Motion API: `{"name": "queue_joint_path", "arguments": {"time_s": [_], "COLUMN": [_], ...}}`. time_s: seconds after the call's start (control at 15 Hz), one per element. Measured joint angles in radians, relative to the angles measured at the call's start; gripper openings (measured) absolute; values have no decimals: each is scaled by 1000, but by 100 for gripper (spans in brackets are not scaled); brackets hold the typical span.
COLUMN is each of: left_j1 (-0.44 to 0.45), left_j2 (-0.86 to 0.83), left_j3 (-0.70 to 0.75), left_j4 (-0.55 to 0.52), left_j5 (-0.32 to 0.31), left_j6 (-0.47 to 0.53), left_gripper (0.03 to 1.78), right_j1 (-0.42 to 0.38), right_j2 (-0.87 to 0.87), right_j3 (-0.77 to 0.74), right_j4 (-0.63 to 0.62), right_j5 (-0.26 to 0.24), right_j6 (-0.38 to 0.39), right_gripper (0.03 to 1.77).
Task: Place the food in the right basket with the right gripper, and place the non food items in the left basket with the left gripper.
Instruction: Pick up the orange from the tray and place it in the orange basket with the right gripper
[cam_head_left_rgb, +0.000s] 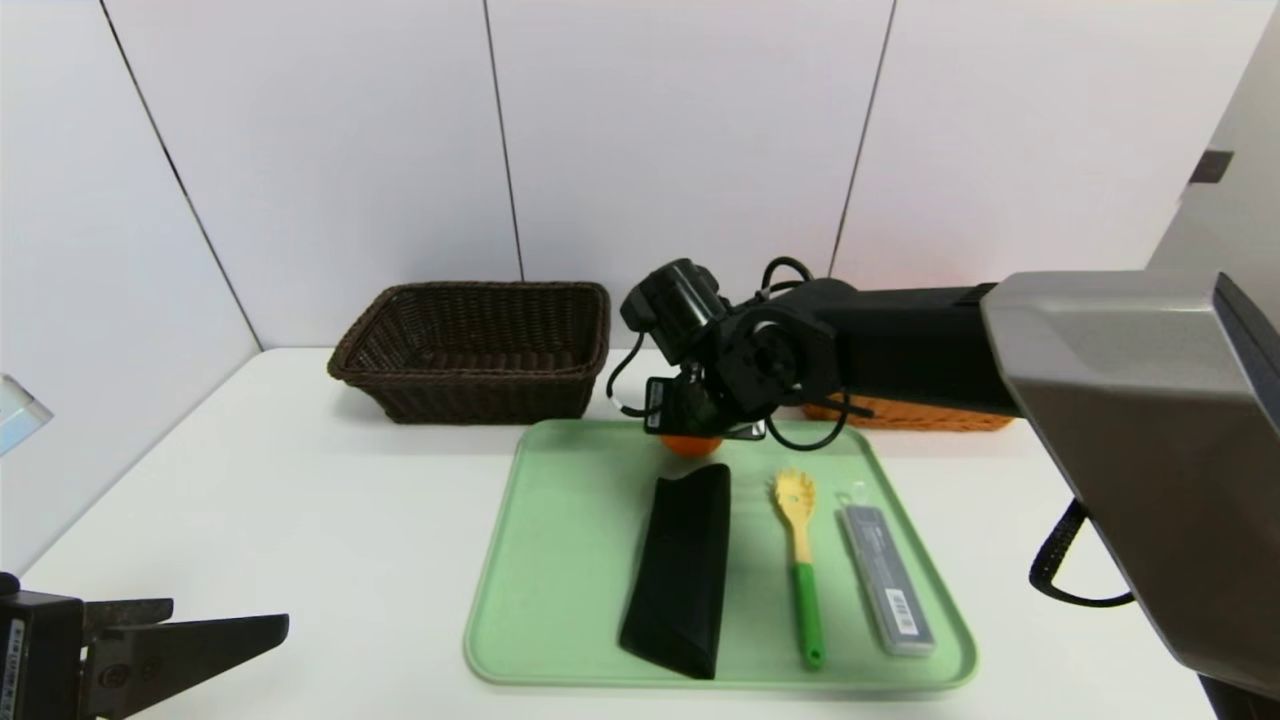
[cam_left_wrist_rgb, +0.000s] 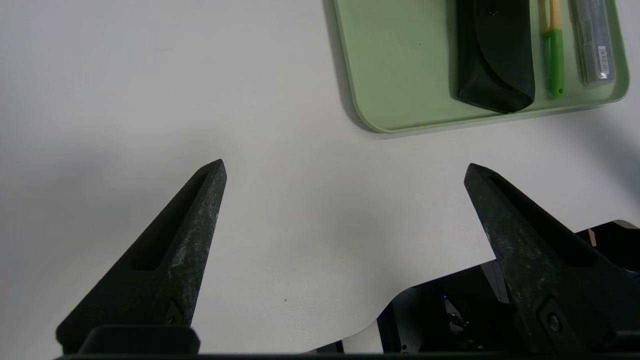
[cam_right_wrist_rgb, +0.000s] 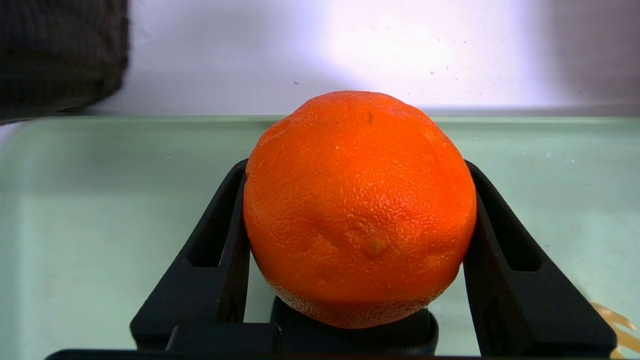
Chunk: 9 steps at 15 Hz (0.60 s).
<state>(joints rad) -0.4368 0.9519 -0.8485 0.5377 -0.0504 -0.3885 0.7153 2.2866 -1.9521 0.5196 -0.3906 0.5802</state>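
Orange (cam_right_wrist_rgb: 359, 210) pinched by right gripper (cam_right_wrist_rgb: 358, 250) at far edge of tray (cam_head_left_rgb: 560, 560); not yet carried to right basket (cam_head_left_rgb: 905, 415), partly hidden behind arm. Left basket (cam_head_left_rgb: 470, 350) seen empty. Case (cam_head_left_rgb: 680, 570), spatula (cam_head_left_rgb: 800, 560), pen box (cam_head_left_rgb: 885, 580) left on tray. Left gripper (cam_left_wrist_rgb: 345, 170) spread, parked over table near tray corner.

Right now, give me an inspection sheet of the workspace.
Surface: white table, green tray on it.
Job's things: orange at the tray's far edge; dark basket behind left, orange basket behind right, mostly hidden by the arm.
Job's non-food items: black case, green-handled spoon, grey box on the tray.
Grippers: right gripper shut on the orange; left gripper open, parked near the table's front left.
Cables: black cable loops by the right arm.
Surroundings: white wall panels.
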Motion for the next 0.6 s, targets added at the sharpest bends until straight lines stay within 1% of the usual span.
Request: {"name": "queue_joint_path", "arguments": {"time_s": [0.13, 0.4, 0.47, 0.6], "left_j1": [0, 0, 0, 0], "left_j2": [0, 0, 0, 2], "left_j3": [7, 37, 38, 36], "left_j4": [0, -3, -3, -5], "left_j5": [0, 3, 5, 6], "left_j6": [0, 1, 2, 12], "left_gripper": [169, 169, 169, 169], "right_j1": [12, 42, 46, 29], "right_j2": [-45, -183, -218, -288], "right_j3": [0, -1, -1, -1], "right_j4": [-1, -1, -1, -4], "right_j5": [22, 103, 114, 119], "right_j6": [0, -2, -9, -56], "right_gripper": [114, 114, 114, 114]}}
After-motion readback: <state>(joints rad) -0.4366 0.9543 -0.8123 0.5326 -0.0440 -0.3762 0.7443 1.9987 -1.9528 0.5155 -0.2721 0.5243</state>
